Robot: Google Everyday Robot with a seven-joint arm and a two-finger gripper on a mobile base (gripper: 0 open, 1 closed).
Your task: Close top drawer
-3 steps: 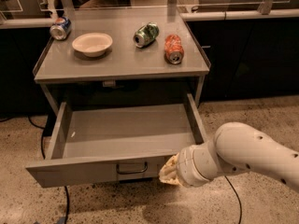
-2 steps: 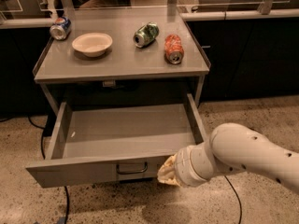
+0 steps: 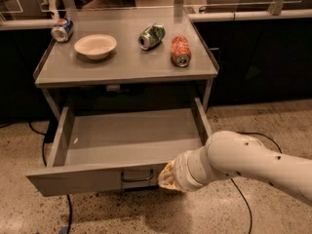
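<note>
The top drawer (image 3: 92, 178) is a wide, shallow grey metal drawer, pulled fully out from under the grey table. Its inside looks empty. A small dark bar handle (image 3: 136, 177) sits at the middle of its front panel. My gripper (image 3: 165, 178) is at the right part of the drawer's front panel, just right of the handle, at the end of my white arm (image 3: 243, 162). The arm comes in from the lower right.
On the grey tabletop (image 3: 122, 67) lie a white bowl (image 3: 95, 46), a green can (image 3: 151, 36), an orange can (image 3: 181, 51) and a blue-and-red can (image 3: 62, 29). Black cables (image 3: 243, 199) run over the speckled floor. A dark counter stands behind.
The view has hardly shifted. My arm and gripper stay at the drawer's front right, and the drawer stands as open as before.
</note>
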